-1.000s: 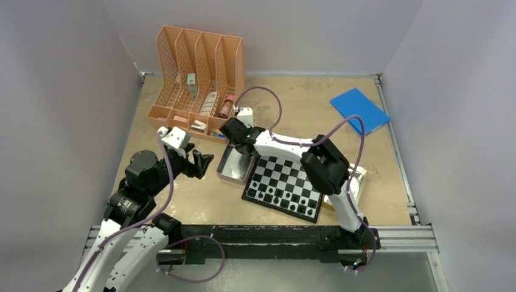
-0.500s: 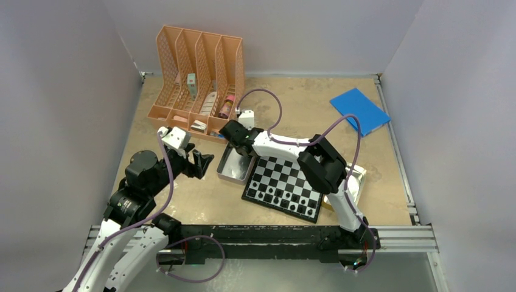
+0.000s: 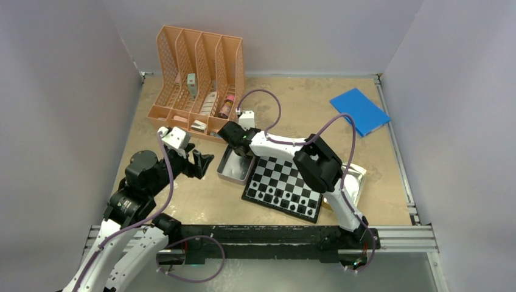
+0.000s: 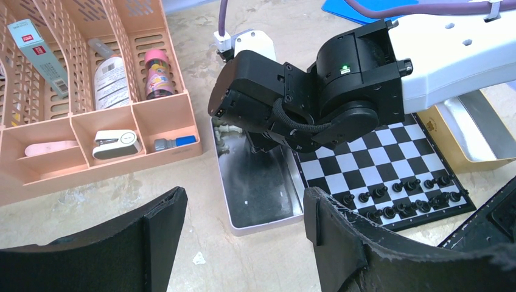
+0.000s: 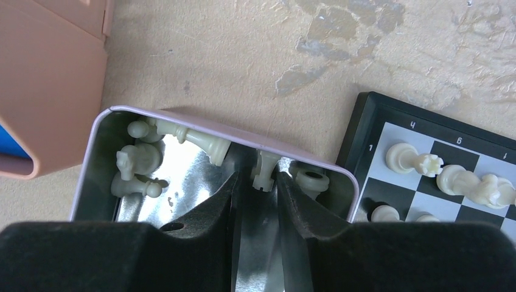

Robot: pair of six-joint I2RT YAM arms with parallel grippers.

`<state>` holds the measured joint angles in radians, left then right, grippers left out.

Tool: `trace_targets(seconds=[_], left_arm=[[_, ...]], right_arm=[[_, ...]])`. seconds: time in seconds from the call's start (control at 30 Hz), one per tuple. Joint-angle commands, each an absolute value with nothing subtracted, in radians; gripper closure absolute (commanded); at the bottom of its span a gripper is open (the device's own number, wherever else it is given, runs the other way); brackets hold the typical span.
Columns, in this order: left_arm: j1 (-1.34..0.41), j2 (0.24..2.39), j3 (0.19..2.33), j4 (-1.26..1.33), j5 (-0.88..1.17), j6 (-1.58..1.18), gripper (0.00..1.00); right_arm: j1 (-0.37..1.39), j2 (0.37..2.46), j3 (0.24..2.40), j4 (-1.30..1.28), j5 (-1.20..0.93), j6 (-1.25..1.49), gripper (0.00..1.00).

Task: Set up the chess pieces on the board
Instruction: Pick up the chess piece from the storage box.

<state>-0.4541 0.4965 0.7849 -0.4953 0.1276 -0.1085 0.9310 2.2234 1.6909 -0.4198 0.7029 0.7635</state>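
The board (image 3: 286,173) lies tilted at mid-table, with several black chess pieces (image 3: 281,196) on its near rows. White pieces (image 5: 414,161) stand on its far corner (image 5: 365,121). More white pieces (image 5: 137,161) lie loose in the metal tin (image 3: 234,167) left of the board. My right gripper (image 5: 258,177) reaches into that tin, its jaws narrowly apart round a lying white piece (image 5: 263,167); a gap shows on the left side. My left gripper (image 4: 244,198) hovers wide open and empty, left of the tin (image 4: 261,219).
A peach desk organizer (image 3: 198,79) with small items stands behind the tin, close to my right wrist. A blue flat block (image 3: 359,111) lies at the far right. A second open tin (image 3: 356,179) sits at the board's right edge. Grey walls enclose the table.
My right wrist has shifted slightly left and down over the tin, and its elbow followed. The left arm has not moved.
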Motion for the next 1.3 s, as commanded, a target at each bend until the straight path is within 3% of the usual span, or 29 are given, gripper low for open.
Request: trace_targets(seconds=[0.0,0.47,0.87,1.03,1.27], left_arm=[[-0.459,0.499,0.788,-0.459,0.144,-0.091,0.30],[-0.459,0.507,0.787,-0.457,0.143,-0.089,0.30],[-0.458,0.537,0.746,-0.388,0.183,-0.065,0.37],[-0.459,0.533,0.684,-0.299,0.389,0.012,0.42],[-0.459,0.529,0.589,-0.209,0.830,0.386,0.42]], right_arm=[[0.933,2.231,1.733,-0.441,0.764,0.794,0.70],[0.933,2.191,1.722,-0.431,0.766,0.793,0.83],[0.934,1.916,1.533,-0.310,0.619,0.648,0.87],[0.934,1.719,1.344,-0.194,0.433,0.535,0.87],[0.930,1.467,1.146,-0.090,0.108,0.441,0.88]])
